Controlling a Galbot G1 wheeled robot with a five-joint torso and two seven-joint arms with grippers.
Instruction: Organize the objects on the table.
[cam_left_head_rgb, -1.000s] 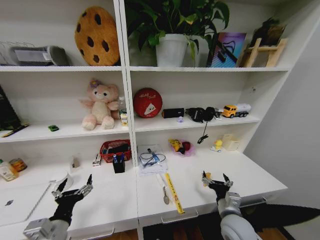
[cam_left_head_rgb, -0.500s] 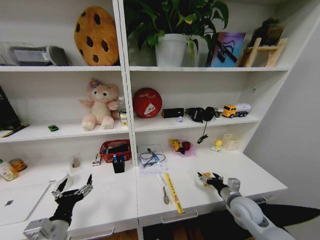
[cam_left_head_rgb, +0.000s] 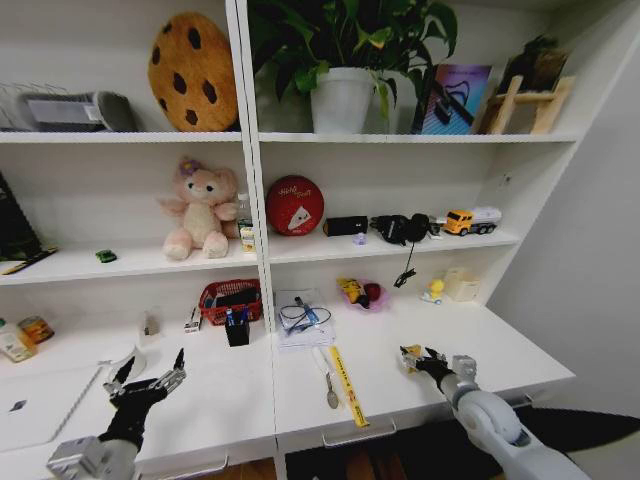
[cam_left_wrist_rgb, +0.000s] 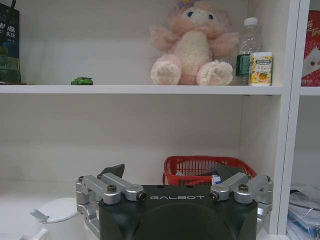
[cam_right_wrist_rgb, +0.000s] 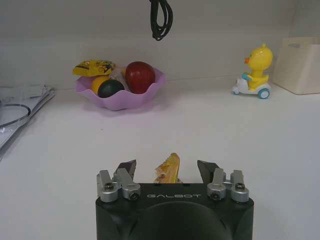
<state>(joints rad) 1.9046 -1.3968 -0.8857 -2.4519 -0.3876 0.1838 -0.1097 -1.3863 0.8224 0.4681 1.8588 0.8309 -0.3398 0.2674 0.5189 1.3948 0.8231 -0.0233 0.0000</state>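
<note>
two end effectors hover low over the white surface in the head view: the left end effector near the silver laptop, fingers spread and empty, parked; the right end effector reaching at a small yellow object. pens stand in a black pen cup far back; the green toy car sits on a shelf.

left wrist view: open jaws face the red basket.

right wrist view: spread fingers straddle the yellow object, apparently lined up to close on it, not yet gripping.
</note>
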